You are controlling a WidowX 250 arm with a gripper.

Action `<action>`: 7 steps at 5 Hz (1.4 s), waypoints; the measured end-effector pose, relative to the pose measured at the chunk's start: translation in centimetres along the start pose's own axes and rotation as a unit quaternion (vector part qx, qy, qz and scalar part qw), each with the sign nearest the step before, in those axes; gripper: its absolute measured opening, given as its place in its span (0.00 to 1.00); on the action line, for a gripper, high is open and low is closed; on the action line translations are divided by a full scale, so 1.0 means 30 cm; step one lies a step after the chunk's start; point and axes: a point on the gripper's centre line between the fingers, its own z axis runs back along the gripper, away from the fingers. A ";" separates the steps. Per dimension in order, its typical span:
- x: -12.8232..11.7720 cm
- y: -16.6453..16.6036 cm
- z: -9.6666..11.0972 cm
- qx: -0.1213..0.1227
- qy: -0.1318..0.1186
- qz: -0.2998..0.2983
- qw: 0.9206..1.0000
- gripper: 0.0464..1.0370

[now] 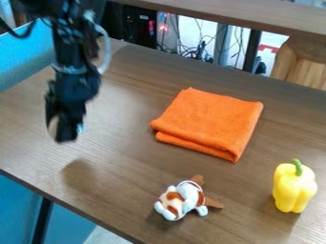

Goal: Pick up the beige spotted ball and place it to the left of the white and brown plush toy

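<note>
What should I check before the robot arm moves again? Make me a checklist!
1. Gripper up off the table: ok
2. Gripper above the plush toy: not ok, it hangs off toward the picture's left
3. Gripper empty: cannot tell
4. Yellow pepper standing up: ok
5. Orange cloth folded: ok
6. Toy, pepper and cloth apart: ok

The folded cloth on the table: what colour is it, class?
The folded cloth is plain bright orange, seen best in the camera view.
</note>
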 end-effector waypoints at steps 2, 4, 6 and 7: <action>0.072 -0.263 -0.048 0.061 0.014 -0.093 0.994 0.55; 0.097 -0.248 -0.076 0.084 0.016 -0.080 0.993 0.64; 0.062 -0.140 0.005 0.033 -0.026 -0.008 0.999 0.97; 0.012 -0.102 0.136 -0.041 -0.096 0.034 0.994 0.97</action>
